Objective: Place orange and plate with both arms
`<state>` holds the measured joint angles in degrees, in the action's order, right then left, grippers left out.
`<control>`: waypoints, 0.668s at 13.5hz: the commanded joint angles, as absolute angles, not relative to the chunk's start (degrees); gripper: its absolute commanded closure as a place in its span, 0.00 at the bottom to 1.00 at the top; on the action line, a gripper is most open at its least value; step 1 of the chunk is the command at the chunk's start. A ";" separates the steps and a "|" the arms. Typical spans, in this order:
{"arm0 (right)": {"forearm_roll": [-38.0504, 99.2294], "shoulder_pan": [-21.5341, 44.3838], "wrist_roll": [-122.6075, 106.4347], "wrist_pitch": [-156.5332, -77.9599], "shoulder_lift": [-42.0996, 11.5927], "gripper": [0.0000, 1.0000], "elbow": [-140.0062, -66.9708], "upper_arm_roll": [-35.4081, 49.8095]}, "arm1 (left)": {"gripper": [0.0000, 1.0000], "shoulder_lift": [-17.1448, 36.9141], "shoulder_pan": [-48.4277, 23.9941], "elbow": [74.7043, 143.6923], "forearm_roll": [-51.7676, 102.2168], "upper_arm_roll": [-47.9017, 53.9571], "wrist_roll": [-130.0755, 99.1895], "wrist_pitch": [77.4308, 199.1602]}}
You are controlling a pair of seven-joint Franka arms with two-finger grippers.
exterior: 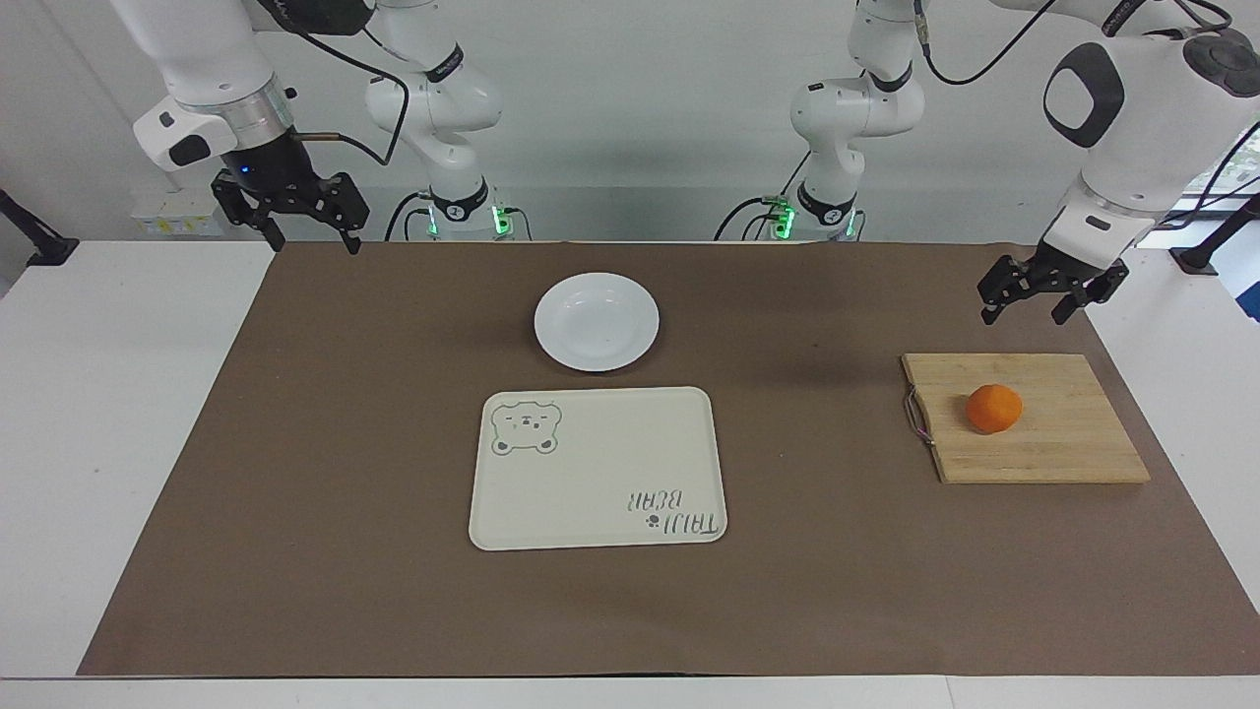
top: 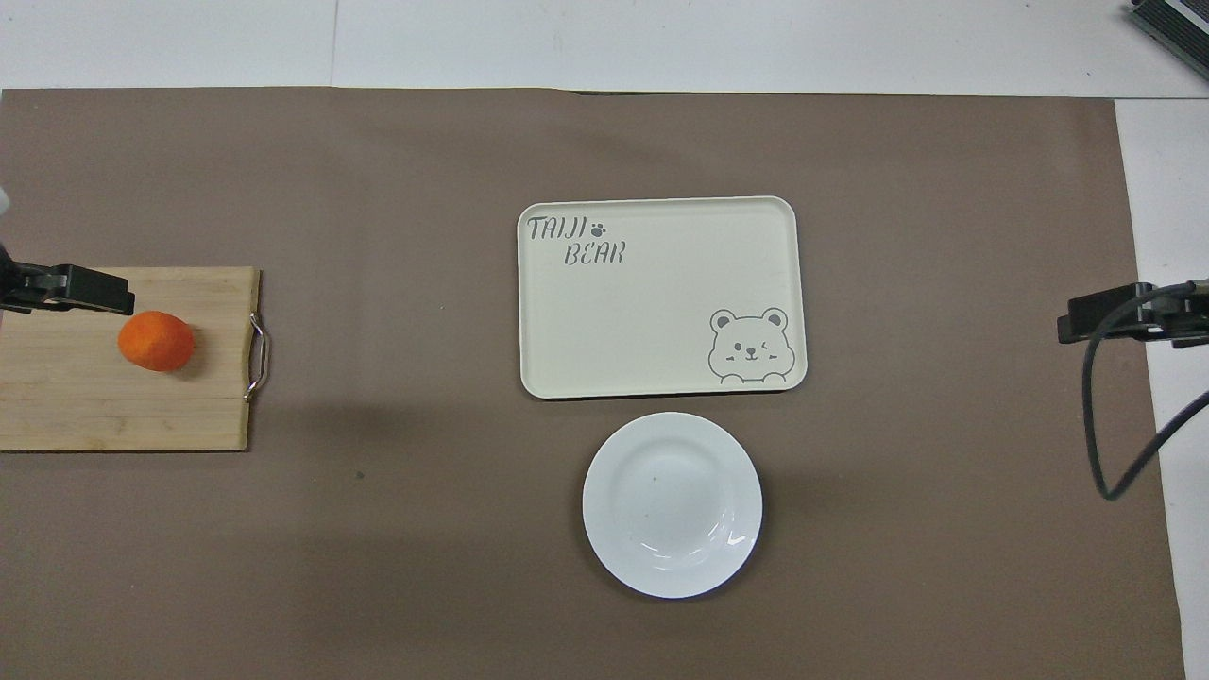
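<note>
The orange (exterior: 993,408) (top: 156,340) lies on a wooden cutting board (exterior: 1063,443) toward the left arm's end of the table. The white plate (exterior: 597,321) (top: 672,504) sits empty on the brown mat, mid-table and close to the robots. My left gripper (exterior: 1024,315) hangs open and empty in the air over the cutting board, clear of the orange. One of its fingers (top: 94,288) shows in the overhead view. My right gripper (exterior: 315,244) waits open and empty above the mat's edge at the right arm's end.
A cream bear-print tray (exterior: 597,473) (top: 661,312) lies empty just farther from the robots than the plate. The cutting board has a metal handle (exterior: 917,418) on the side facing the tray. A brown mat (exterior: 837,591) covers most of the white table.
</note>
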<state>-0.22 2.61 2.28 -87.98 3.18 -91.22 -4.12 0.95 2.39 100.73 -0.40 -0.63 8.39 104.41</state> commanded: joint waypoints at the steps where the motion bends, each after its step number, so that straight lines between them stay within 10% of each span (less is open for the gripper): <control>1: 0.88 2.02 3.16 -87.80 3.87 0.00 -91.85 -3.87 | 0.00 2.36 4.74 103.71 0.26 -0.35 12.29 109.32; 9: 0.88 2.02 3.16 -87.80 3.87 0.00 -91.85 -3.87 | 0.00 9.75 8.52 107.74 0.26 -0.35 19.16 121.01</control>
